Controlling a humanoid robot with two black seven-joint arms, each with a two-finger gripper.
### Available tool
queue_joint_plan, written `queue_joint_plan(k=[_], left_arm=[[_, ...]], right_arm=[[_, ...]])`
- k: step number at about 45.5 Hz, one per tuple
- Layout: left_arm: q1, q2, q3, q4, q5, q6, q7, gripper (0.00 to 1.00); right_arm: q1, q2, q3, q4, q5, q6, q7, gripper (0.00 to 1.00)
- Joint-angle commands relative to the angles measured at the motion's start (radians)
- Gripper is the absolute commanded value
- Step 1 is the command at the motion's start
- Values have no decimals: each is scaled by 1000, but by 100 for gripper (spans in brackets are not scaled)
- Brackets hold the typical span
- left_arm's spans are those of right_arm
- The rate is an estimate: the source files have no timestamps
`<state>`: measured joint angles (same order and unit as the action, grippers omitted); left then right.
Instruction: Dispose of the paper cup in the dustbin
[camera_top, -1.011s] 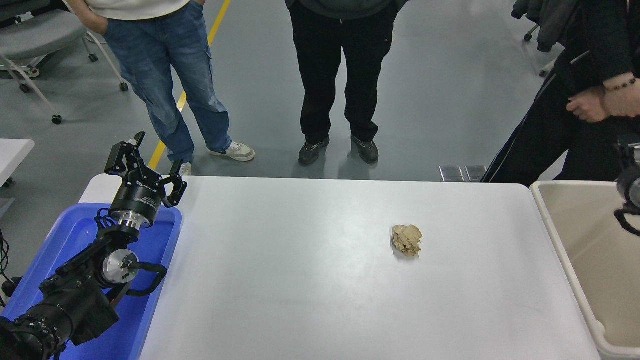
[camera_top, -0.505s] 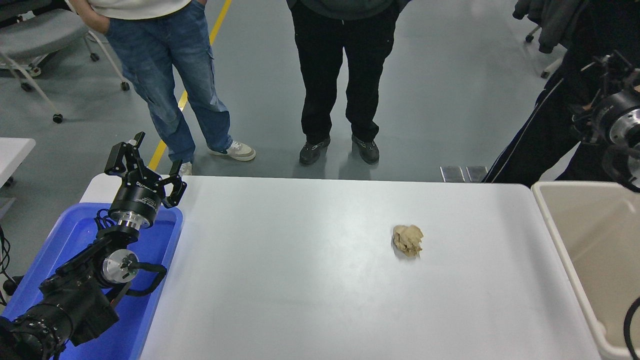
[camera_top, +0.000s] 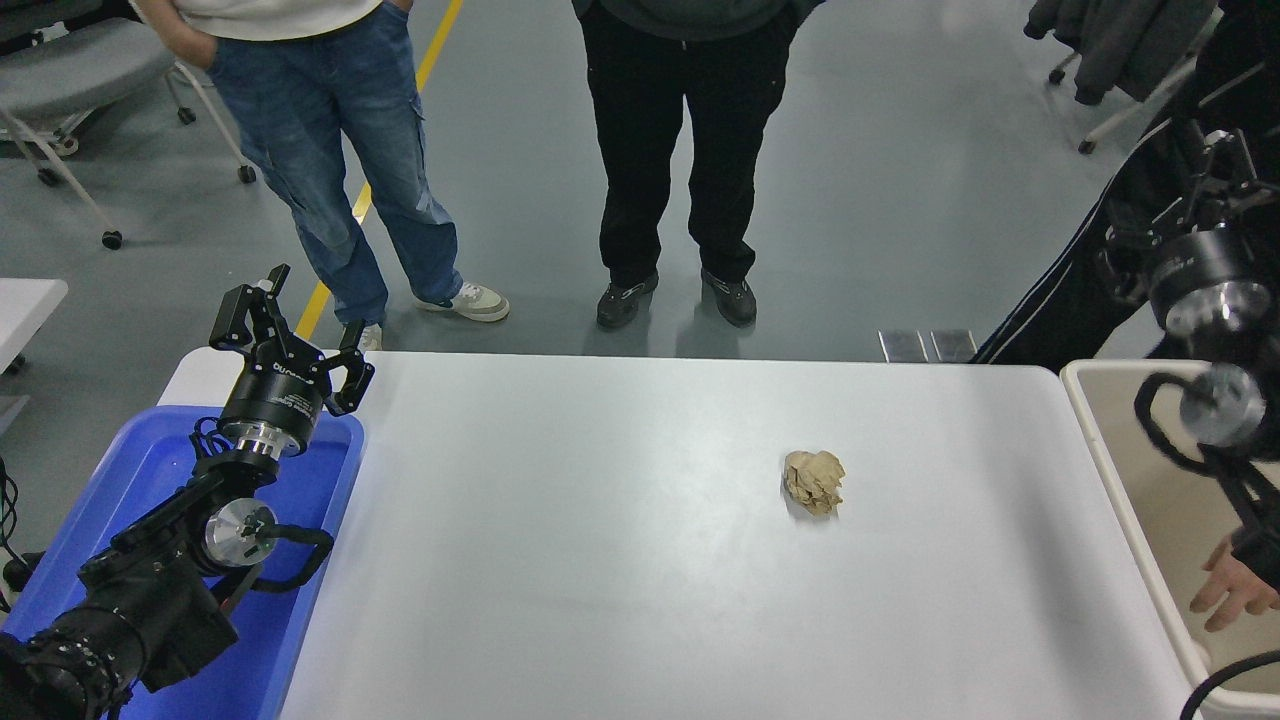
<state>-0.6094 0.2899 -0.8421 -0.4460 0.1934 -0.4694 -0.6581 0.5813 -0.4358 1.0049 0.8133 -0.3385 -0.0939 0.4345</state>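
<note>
No white paper cup shows anywhere in the head view; it is hidden or out of view. The dustbin (camera_top: 1100, 460), a beige rectangular bin, stands at the table's right end, partly cut off by the picture's edge. My right gripper (camera_top: 1215, 155) is raised high above the bin's far end, pointing away, dark against a person's dark clothes. My left gripper (camera_top: 300, 330) is parked open and empty over the blue tray at the lower left.
A crumpled tan paper ball (camera_top: 814, 481) lies on the white table (camera_top: 600, 520), right of centre. A blue tray (camera_top: 300, 600) sits at the left end. Two people stand at the far side. A person's hand (camera_top: 1230, 592) reaches over the bin at the right edge.
My right arm has risen from the bin's edge and come further into view, its gripper now held high. A person's hand has appeared over the bin. The left arm and the paper ball have not moved.
</note>
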Motion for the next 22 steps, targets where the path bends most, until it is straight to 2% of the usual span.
queue_joint_plan(k=[1,22], left_arm=[[0,0,0,0,0,0,0,100],[-1,0,0,0,0,0,0,100]], right_arm=[[-97,84,12,6,6,3,36,99],[-101,105,11,4,13,3,35,99]])
